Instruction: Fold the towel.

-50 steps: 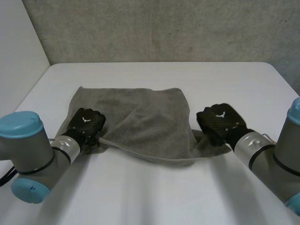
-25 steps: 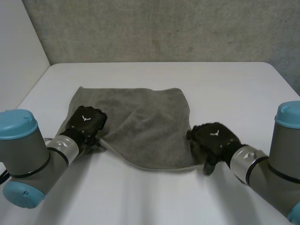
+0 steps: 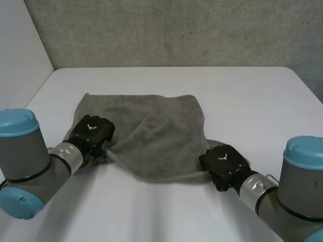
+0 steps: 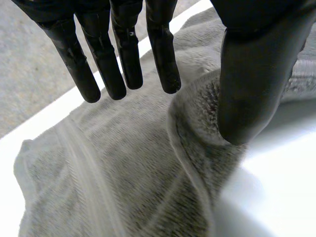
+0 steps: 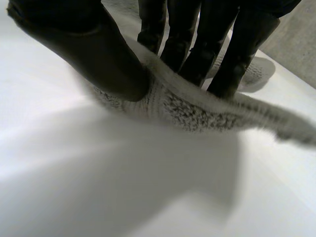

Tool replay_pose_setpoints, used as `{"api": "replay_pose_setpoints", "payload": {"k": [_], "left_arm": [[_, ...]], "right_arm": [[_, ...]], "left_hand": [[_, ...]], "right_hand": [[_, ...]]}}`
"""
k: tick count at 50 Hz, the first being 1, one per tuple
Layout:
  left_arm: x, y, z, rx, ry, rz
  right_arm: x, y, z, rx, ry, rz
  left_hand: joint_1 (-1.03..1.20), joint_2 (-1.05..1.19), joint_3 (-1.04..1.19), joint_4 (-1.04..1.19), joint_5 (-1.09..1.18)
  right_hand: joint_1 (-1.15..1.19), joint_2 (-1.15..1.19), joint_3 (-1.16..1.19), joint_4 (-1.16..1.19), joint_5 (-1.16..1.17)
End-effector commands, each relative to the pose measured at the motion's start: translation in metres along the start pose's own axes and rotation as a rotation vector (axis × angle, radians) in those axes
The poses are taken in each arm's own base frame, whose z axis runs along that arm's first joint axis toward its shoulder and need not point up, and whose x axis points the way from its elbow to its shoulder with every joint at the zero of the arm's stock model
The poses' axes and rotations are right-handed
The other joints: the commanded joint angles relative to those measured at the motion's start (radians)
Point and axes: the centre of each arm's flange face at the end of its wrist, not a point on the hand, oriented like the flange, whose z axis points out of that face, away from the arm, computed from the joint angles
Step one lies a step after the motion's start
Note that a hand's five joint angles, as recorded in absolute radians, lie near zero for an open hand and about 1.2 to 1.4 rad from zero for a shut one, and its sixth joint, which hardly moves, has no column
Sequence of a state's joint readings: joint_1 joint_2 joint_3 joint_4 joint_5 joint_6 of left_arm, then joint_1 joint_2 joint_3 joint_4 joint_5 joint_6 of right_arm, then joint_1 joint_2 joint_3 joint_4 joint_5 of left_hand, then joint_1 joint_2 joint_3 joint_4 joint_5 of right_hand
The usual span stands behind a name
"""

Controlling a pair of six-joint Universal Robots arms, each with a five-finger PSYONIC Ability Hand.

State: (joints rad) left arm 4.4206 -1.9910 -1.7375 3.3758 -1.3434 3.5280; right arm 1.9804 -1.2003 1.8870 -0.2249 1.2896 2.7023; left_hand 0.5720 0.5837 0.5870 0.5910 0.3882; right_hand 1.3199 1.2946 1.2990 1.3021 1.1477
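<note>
**Grey towel lies across the table with a hand at each near corner**

The towel [image 3: 151,128] lies flat in the middle of the white table [image 3: 252,101]. In the head view its long side goes across the table, from 9 o'clock to 3 o'clock. The far edge is almost straight. The near edge slants and sits lower at the 4 o'clock end. A soft crease runs over the towel from the 8 o'clock corner up toward 1 o'clock. A small bit of towel peeks out at 3 o'clock, just past the top layer's edge.

The left hand [image 3: 92,132] is at the towel's 8 o'clock corner. In the left wrist view its fingers [image 4: 126,64] are straight and a little spread, held over the towel. The tip of its thumb [image 4: 252,98] sits on a bump in the towel's edge. There is a wide gap between thumb and fingers, so this hand is not squeezing the towel.

The right hand [image 3: 223,162] is at the towel's 4 o'clock corner. In the right wrist view its thumb and fingers pinch the thick edge of the towel between them. That edge is lifted a little off the table.

The two grey arms come in from 7 o'clock and 5 o'clock.
</note>
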Motion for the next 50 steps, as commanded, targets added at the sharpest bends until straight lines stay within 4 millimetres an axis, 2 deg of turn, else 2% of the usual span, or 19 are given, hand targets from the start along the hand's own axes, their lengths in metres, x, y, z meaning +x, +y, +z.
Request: {"api": "replay_pose_setpoints", "payload": {"k": [1, 3, 5, 6, 8, 16, 30, 39, 42, 44, 49, 50], "left_arm": [[0.007, 0.009, -0.011, -0.075, 0.041, -0.025], [0.007, 0.011, -0.014, -0.086, 0.048, -0.032], [0.010, 0.014, -0.019, -0.097, 0.061, -0.039], [0.010, 0.014, -0.019, -0.097, 0.061, -0.039], [0.010, 0.017, -0.023, -0.104, 0.056, -0.043], [0.003, 0.029, -0.025, -0.123, 0.019, -0.056], [-0.029, 0.037, -0.013, -0.085, -0.112, -0.048], [-0.039, 0.039, -0.013, -0.094, -0.144, -0.059], [-0.042, 0.039, -0.013, -0.095, -0.151, -0.061], [-0.042, 0.040, -0.013, -0.097, -0.150, -0.064], [-0.040, 0.041, -0.014, -0.099, -0.139, -0.066], [-0.039, 0.040, -0.014, -0.096, -0.136, -0.066]], "right_arm": [[0.013, -0.018, 0.011, 0.052, 0.036, 0.002], [0.017, -0.025, 0.010, 0.070, 0.047, 0.000], [0.026, -0.042, 0.007, 0.124, 0.083, 0.012], [0.026, -0.042, 0.007, 0.124, 0.083, 0.012], [0.033, -0.053, 0.005, 0.157, 0.099, 0.072], [0.044, -0.052, 0.006, 0.155, 0.111, 0.215], [0.059, -0.051, 0.006, 0.147, 0.145, 0.233], [0.074, -0.050, 0.007, 0.150, 0.180, 0.240], [0.078, -0.050, 0.007, 0.151, 0.191, 0.244], [0.077, -0.049, 0.006, 0.141, 0.187, 0.249], [0.074, -0.048, 0.006, 0.136, 0.179, 0.252], [0.074, -0.048, 0.006, 0.136, 0.177, 0.253]], "left_hand": [[-0.091, -0.103, -0.106, -0.110, -0.082], [-0.106, -0.118, -0.121, -0.125, -0.097], [-0.121, -0.132, -0.136, -0.140, -0.111], [-0.121, -0.132, -0.136, -0.140, -0.111], [-0.121, -0.132, -0.136, -0.140, -0.111], [-0.118, -0.130, -0.133, -0.137, -0.109], [-0.106, -0.118, -0.121, -0.125, -0.097], [-0.088, -0.100, -0.103, -0.107, -0.079], [-0.056, -0.068, -0.071, -0.075, -0.047], [0.134, 0.122, 0.119, 0.115, 0.143], [0.284, 0.272, 0.269, 0.265, 0.293], [0.421, 0.409, 0.406, 0.402, 0.430]], "right_hand": [[0.076, 0.102, 0.097, 0.094, 0.074], [0.076, 0.102, 0.097, 0.094, 0.074], [0.076, 0.102, 0.097, 0.094, 0.074], [0.076, 0.102, 0.097, 0.094, 0.074], [0.076, 0.102, 0.097, 0.094, 0.074], [0.076, 0.102, 0.097, 0.094, 0.074], [0.076, 0.102, 0.097, 0.094, 0.074], [0.076, 0.102, 0.097, 0.094, 0.074], [0.076, 0.102, 0.097, 0.094, 0.074], [0.076, 0.102, 0.097, 0.094, 0.074], [0.076, 0.102, 0.097, 0.094, 0.074], [0.076, 0.102, 0.097, 0.094, 0.074]]}}
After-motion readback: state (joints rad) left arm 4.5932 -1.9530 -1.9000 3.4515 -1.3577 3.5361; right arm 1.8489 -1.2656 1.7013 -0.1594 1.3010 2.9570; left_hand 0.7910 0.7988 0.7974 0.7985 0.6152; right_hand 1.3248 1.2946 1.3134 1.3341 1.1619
